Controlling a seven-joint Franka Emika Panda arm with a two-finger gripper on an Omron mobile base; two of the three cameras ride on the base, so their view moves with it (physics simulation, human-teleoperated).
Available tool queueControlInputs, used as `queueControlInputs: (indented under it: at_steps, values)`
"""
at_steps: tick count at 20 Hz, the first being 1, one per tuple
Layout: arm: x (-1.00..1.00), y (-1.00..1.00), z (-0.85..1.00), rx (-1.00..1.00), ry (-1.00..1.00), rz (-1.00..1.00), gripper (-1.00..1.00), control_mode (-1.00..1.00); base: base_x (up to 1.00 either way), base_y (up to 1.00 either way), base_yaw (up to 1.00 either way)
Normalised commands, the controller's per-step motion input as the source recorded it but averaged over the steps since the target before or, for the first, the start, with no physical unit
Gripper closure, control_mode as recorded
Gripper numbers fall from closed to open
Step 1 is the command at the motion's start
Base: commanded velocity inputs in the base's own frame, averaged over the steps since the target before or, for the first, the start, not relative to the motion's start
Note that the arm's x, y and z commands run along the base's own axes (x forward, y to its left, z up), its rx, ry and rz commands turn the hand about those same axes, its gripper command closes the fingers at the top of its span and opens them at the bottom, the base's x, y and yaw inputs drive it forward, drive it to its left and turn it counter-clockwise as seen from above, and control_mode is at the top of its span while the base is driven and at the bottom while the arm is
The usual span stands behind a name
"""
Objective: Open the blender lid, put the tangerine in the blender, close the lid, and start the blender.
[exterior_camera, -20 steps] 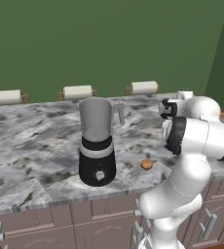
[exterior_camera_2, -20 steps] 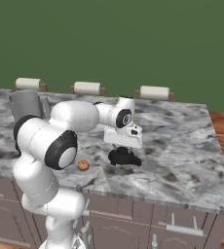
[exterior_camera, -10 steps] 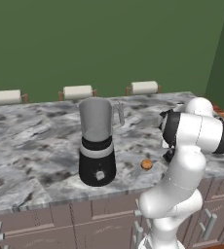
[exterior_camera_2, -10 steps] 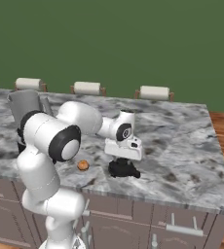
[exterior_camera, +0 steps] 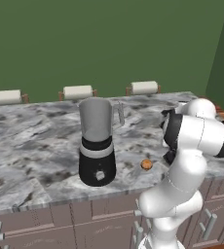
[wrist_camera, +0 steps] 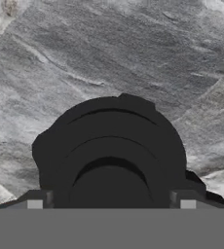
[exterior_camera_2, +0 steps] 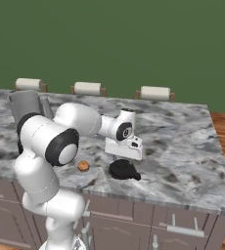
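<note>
Black and matte, the blender lid (exterior_camera_2: 124,170) lies flat on the grey marbled counter (exterior_camera_2: 183,146), on the far side of the tangerine (exterior_camera_2: 83,166) from the blender (exterior_camera: 98,141), near the counter's front edge. The gripper (exterior_camera_2: 123,157) hangs directly over the lid; in the hand view the two finger tips (wrist_camera: 35,200) stand well apart on either side of the lid's raised central knob (wrist_camera: 110,187) with a gap showing on each side, so the jaws read as wide and clasping nothing, the lid resting on the stone by itself. The blender stands upright with its grey jar open at the top, handle turned toward the arm, and the tangerine sits on the counter just beside the black base, between it and the lid. As for the next thing to take, the tangerine looks small, light and round: likely to roll if nudged from one side, and soft enough to bruise under a hard squeeze. A fair guess is that it wants the fingers brought down from above, straddling its widest part, then closed gently. The lid looks rigid and light, best gripped again by the knob when it must go back on. The jar's mouth is far wider than the fruit, so dropping it in should be forgiving.
</note>
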Motion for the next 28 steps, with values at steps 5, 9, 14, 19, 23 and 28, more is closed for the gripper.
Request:
queueControlInputs:
  at_steps: [5,9,14,19,23,28]
  values:
    - [-0.06,0.19,0.56,-0.01,-0.08,-0.04,-1.0,-1.0,0.0,0.0,0.0]
    - [-0.29,0.57,0.26,0.0,-0.06,0.0,-1.0,-1.0,0.0,0.0,0.0]
    - [-0.41,0.94,-0.02,0.0,0.0,0.0,-1.0,-1.0,0.0,0.0,0.0]
    - [-0.17,0.91,-0.23,-0.04,0.0,0.0,-1.0,-1.0,0.0,0.0,0.0]
    - [-0.02,0.59,-0.25,-0.04,0.0,0.02,-1.0,-1.0,0.0,0.0,0.0]
    - [0.03,0.27,-0.26,-0.01,0.03,0.01,-1.0,-1.0,0.0,0.0,0.0]
